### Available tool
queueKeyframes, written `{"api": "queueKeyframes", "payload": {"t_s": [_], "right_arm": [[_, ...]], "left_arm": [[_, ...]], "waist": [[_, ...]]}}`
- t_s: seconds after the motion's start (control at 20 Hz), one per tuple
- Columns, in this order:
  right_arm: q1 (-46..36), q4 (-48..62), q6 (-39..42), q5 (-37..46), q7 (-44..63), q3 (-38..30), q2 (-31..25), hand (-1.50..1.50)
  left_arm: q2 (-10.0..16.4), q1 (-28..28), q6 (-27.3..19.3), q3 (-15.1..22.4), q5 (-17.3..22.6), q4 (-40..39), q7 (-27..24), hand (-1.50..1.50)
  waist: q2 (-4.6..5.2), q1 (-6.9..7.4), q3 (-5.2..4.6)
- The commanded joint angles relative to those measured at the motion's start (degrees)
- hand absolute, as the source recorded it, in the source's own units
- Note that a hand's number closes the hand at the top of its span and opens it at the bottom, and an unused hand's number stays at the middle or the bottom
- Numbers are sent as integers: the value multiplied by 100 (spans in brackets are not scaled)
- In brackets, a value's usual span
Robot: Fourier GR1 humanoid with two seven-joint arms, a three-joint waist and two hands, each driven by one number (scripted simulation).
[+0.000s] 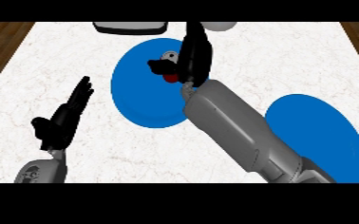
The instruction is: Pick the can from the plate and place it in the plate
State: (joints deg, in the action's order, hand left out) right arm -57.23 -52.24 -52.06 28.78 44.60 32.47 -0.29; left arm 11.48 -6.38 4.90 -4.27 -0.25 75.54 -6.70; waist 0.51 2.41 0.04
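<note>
Head view: right hand [195, 57] pinches the can [168, 56].
The can sits between thumb and fingers, over the plate [140, 97] under the fingertips. Best, I judge, to lift it straight up and keep it upright before carrying it to the second plate [316, 133], well behind the fingers, beside the forearm. The left hand [67, 116] rests with fingers straight, together.

Blue plates [136, 99] [316, 128] (marbled white counter [140, 147])

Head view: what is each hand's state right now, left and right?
Left hand: open, holding nothing.
Right hand: at the can; whether it grips it cannot be told.
</note>
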Motion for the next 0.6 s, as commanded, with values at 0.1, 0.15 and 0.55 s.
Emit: {"api": "queueKeyframes", "payload": {"t_s": [0.1,0.15,0.55], "right_arm": [[1076,-889,-1020,-838,-1163,-561,28,-150],[1076,-1080,-886,-942,-1238,-662,26,-150],[3473,-2992,282,-2312,-3484,-791,-1091,-150]], "left_arm": [[88,120,-30,-163,112,235,188,0],[216,124,77,-206,69,51,-13,0],[103,78,40,-229,112,81,100,0]], "waist": [[-16,-146,14],[-26,-192,6],[-48,-267,5]]}}
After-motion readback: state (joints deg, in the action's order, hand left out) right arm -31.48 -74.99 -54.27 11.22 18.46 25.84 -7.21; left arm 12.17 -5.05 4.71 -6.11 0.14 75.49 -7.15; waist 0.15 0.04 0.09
